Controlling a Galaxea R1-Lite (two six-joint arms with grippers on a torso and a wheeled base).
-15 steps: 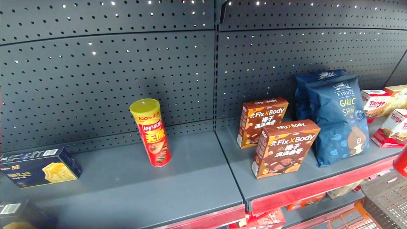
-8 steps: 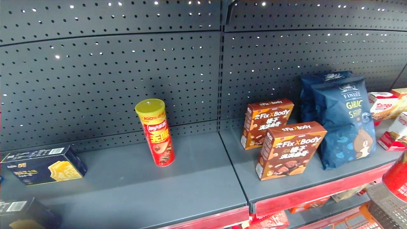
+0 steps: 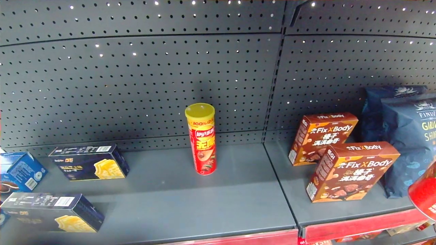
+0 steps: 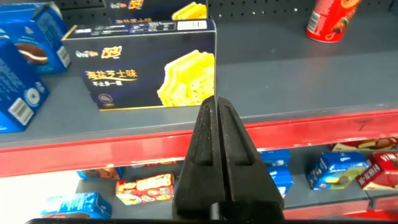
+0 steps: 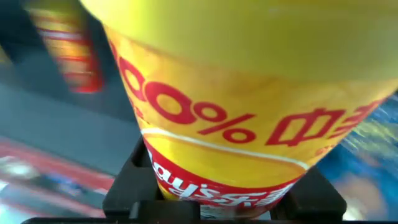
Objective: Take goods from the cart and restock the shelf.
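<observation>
Since a second ago the whole head view has slid rightward: my camera swung left, the goods did not move. From the left, the shelf (image 3: 204, 204) carries a blue biscuit box (image 3: 20, 172), two navy cracker boxes (image 3: 89, 161) lying flat, a chip can (image 3: 201, 139) upright near the back panel, two brown boxes (image 3: 351, 170) facing out, and blue bags (image 3: 408, 136). My left jaws are pressed shut on nothing, parked before the shelf's front edge by the nearer cracker box. My right jaws are clamped round a second chip can (image 5: 211, 112), off the shelf's right front. I judge it belongs beside its upright twin.
</observation>
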